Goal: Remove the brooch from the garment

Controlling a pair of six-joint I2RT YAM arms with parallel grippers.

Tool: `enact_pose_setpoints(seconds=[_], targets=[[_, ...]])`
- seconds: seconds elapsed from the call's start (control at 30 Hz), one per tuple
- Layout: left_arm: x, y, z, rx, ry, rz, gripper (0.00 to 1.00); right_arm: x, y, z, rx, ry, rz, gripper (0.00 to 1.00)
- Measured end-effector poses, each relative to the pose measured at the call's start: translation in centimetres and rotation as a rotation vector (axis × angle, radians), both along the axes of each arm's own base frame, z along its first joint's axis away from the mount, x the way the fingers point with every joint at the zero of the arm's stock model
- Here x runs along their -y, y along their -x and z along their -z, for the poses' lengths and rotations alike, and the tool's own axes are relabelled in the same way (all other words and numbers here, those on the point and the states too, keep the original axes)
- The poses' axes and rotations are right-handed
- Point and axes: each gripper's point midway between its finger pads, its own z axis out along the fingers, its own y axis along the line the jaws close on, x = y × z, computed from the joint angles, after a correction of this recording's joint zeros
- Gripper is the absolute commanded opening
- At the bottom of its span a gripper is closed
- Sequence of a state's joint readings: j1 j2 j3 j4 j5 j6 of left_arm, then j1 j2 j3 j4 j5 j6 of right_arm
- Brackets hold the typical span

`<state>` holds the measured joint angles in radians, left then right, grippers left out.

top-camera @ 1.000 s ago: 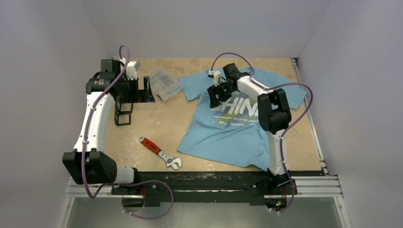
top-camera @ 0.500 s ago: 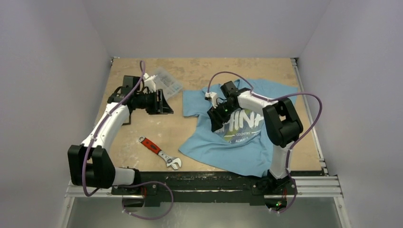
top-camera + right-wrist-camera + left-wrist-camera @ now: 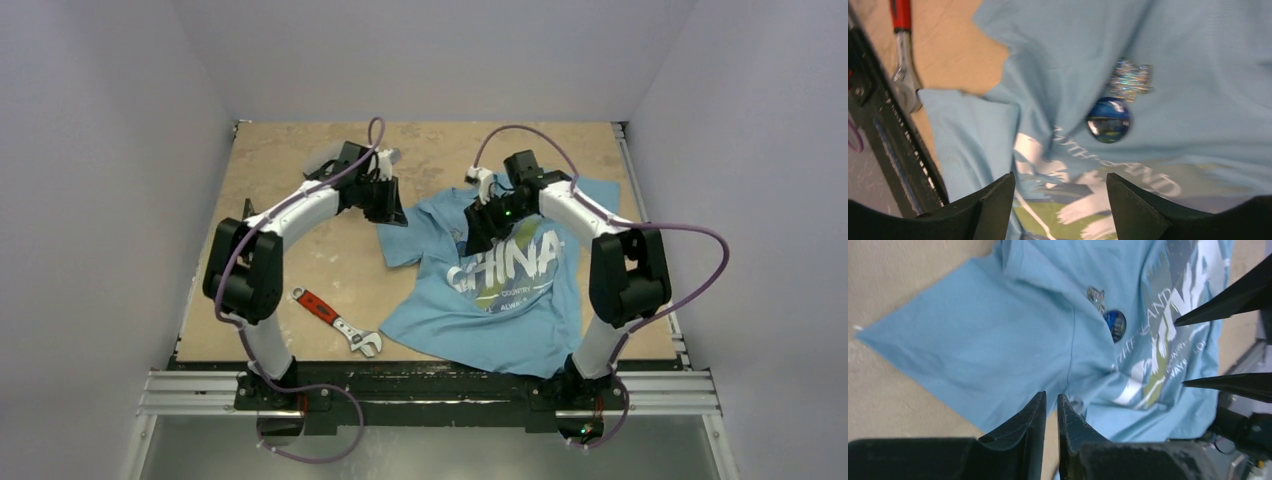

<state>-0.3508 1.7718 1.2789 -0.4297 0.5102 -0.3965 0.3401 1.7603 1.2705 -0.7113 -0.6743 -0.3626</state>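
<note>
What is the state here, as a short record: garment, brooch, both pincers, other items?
garment: light blue T-shirt, rumpled, on table
brooch: blue stone plus glittery piece, on the garment
left pincer: nearly shut, above the garment
right pincer: open, facing brooch, not touching
other: red-handled wrench on table

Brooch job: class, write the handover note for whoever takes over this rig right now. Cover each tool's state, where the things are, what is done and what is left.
Left tool: nearly shut, empty, at the T-shirt sleeve edge.
Right tool: open, empty, hovering by the brooch.
Brooch: pinned on the chest, beside the lettering. T-shirt lies rumpled on the table.
Done: both arms in place, nothing removed.
Left: grip the brooch, unpin it, lift it off.
</note>
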Motion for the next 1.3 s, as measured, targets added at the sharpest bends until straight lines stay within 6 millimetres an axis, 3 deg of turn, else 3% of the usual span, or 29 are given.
enact_pose_setpoints(seconds=[0.1, 0.2, 0.3, 0.5, 0.63, 0.8, 0.9, 1.1, 1.3], targets=[[1.7, -2.1, 0.4, 0.074, -0.105, 0.025, 0.09, 2.7, -3.5, -0.7, 0.023, 0.005, 0.127, 0.69], [2.6, -3.0, 1.2, 0.112, -0.21, 0.028, 0.08, 5.1, -5.7, 0.1, 0.031, 0.055, 0.236, 0.67], [2.8, -3.1, 3.1, 0.106, -0.336, 0.012, 0.0, 6.3, -6.7, 1.3, 0.029, 0.127, 0.311, 0.64], [1.8, -2.4, 7.3, 0.075, -0.591, -0.006, 0.0, 8.9, -8.4, 4.3, 0.048, 0.305, 0.422, 0.63], [0.4, -1.1, 8.6, 0.031, -0.688, 0.001, 0.0, 10.9, -8.7, 6.1, 0.053, 0.419, 0.455, 0.62], [-0.9, 0.0, 9.1, 0.008, -0.736, 0.005, 0.0, 12.0, -8.2, 6.8, 0.056, 0.478, 0.449, 0.64], [-2.1, 2.2, 9.2, -0.018, -0.766, 0.035, 0.0, 12.3, -7.3, 6.8, 0.049, 0.489, 0.436, 0.64], [-4.4, 7.7, 9.4, -0.107, -0.804, 0.131, 0.0, 13.1, -3.9, 6.8, -0.005, 0.52, 0.399, 0.65], [-5.6, 11.4, 9.5, -0.187, -0.783, 0.199, 0.0, 14.1, 0.6, 7.1, -0.066, 0.557, 0.341, 0.64]])
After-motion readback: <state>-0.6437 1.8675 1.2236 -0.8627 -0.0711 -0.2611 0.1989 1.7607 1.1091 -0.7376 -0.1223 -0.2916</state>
